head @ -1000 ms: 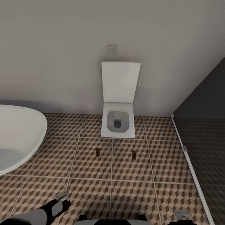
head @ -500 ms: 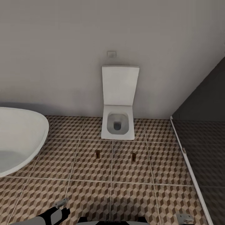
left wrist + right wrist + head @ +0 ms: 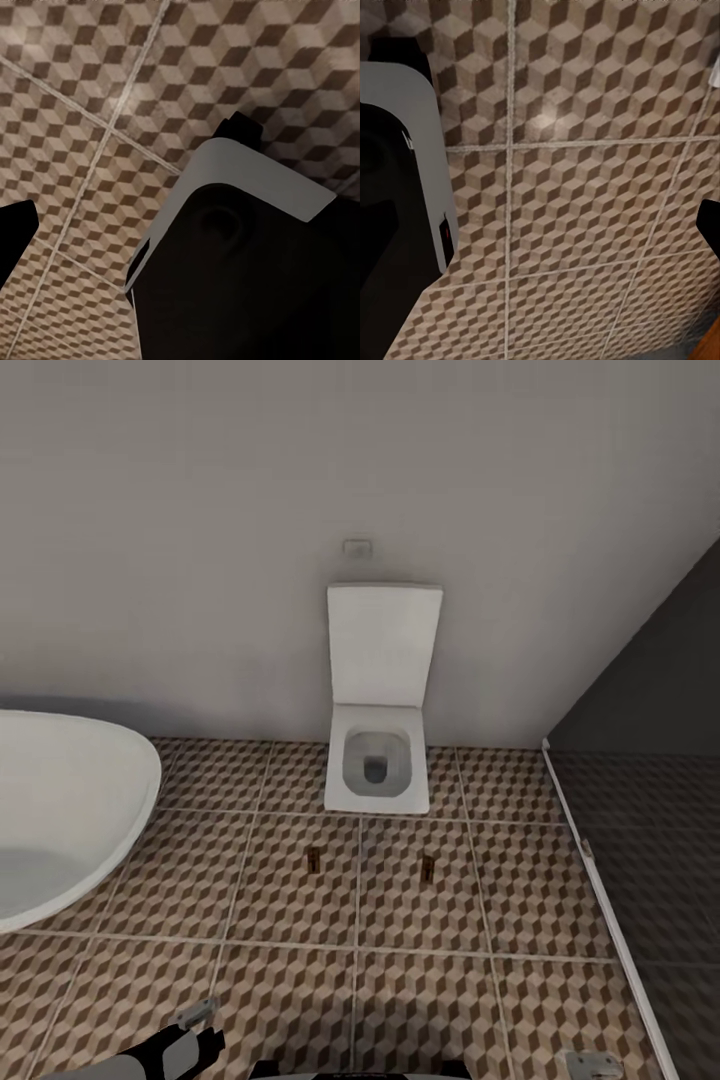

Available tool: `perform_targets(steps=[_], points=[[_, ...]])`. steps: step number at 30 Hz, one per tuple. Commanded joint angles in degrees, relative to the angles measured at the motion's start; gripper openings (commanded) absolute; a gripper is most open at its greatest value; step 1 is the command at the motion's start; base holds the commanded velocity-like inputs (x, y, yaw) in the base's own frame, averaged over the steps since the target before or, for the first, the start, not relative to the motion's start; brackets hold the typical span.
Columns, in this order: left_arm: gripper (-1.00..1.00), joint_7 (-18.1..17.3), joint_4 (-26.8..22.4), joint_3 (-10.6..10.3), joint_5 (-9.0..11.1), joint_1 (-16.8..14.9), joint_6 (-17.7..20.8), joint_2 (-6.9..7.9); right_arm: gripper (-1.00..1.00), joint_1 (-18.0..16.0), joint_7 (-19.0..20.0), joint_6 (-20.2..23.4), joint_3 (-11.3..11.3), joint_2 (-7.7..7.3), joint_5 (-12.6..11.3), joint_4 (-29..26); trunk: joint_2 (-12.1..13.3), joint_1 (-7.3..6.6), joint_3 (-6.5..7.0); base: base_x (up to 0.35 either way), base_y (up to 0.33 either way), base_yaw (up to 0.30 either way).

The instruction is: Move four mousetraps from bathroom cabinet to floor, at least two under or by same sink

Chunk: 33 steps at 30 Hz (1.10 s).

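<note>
Two grippers low at the near edge, left gripper (image 3: 195, 1015) and right gripper (image 3: 592, 1066), jaw state impossible to tell. Farther, two mousetraps (image 3: 313, 858) (image 3: 428, 867) flat on the bathroom floor (image 3: 280, 980) before the toilet (image 3: 378, 760). Whole view pulled back since earlier: probably leaving for more.

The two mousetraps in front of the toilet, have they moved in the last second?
No. Both mousetraps keep their places on their tiles in front of the toilet; the whole picture shifted, so the camera moved.
</note>
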Motion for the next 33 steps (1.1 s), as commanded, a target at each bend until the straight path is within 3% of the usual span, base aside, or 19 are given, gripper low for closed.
perform_targets(steps=[1, 33], points=[[1.00, 0.1, 0.0, -0.5, 0.4, 0.0, 0.2, -0.01, 1.00, 0.0, -0.1, 0.2, 0.5, -0.01, -0.5, 0.0, 0.4, -0.21, 0.24, 0.000, 0.000, 0.000], [1.00, 0.1, 0.1, -0.4, 0.4, 0.0, 0.2, -0.52, 1.00, 0.0, -0.1, 0.1, 0.4, -0.07, -0.5, 0.0, 12.4, -6.80, 8.55, 0.000, 0.000, 0.000]])
